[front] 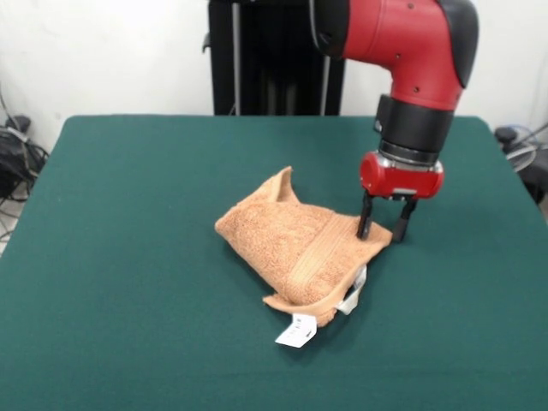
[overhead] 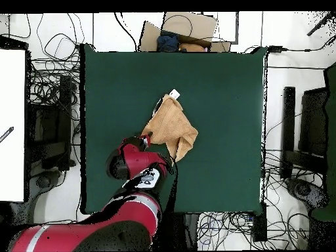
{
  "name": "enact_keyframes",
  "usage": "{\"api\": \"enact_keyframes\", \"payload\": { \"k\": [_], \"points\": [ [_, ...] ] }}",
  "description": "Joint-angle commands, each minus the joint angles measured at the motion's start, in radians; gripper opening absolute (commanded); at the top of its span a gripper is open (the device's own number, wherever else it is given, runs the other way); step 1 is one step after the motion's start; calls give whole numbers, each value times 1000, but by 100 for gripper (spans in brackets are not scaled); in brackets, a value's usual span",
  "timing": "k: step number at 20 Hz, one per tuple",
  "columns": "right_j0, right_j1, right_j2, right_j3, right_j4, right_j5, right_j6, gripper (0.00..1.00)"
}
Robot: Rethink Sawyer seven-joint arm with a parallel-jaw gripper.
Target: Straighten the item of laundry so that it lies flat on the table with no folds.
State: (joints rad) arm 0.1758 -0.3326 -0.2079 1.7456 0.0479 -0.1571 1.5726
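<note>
The orange-tan towel [front: 291,244] lies folded and bunched near the middle of the dark green table [front: 120,223], with one corner standing up at its far side. Its woven border band runs along the near right part. One white tag [front: 297,331] lies on the table at its near edge and a second tag [front: 353,296] hangs at its right side. My gripper [front: 384,228] is down at the towel's right corner, open, one finger on the towel edge and the other just beyond it. In the overhead view the towel [overhead: 172,128] lies just above the arm's red wrist [overhead: 136,157], and the gripper shows at its lower left corner.
The black pedestal [front: 274,60] stands at the table's far side. In the overhead view cables [overhead: 46,98] and a cardboard box [overhead: 187,29] lie beyond the table's edges [overhead: 230,85], and dark equipment [overhead: 305,131] stands to the right.
</note>
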Motion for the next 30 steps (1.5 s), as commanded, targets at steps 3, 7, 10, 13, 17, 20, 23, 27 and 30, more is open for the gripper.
{"api": "enact_keyframes", "payload": {
  "k": [3, 7, 10, 13, 17, 20, 23, 27, 30],
  "points": [
    [45, 65, -1, 20, 78, -45, 239, 100],
    [58, 61, -15, 23, 87, -42, 235, 100],
    [52, 60, -10, 32, 94, -47, 242, 100],
    [69, 63, -33, 23, 104, -32, 229, 100],
    [77, 63, -44, 28, 112, -35, 232, 100],
    [78, 63, -48, 29, 115, -35, 230, 100],
    [77, 61, -49, 31, 115, -33, 228, 100],
    [77, 61, -49, 33, 114, -32, 227, 100],
    [74, 61, -47, 34, 112, -34, 227, 100]
  ]
}}
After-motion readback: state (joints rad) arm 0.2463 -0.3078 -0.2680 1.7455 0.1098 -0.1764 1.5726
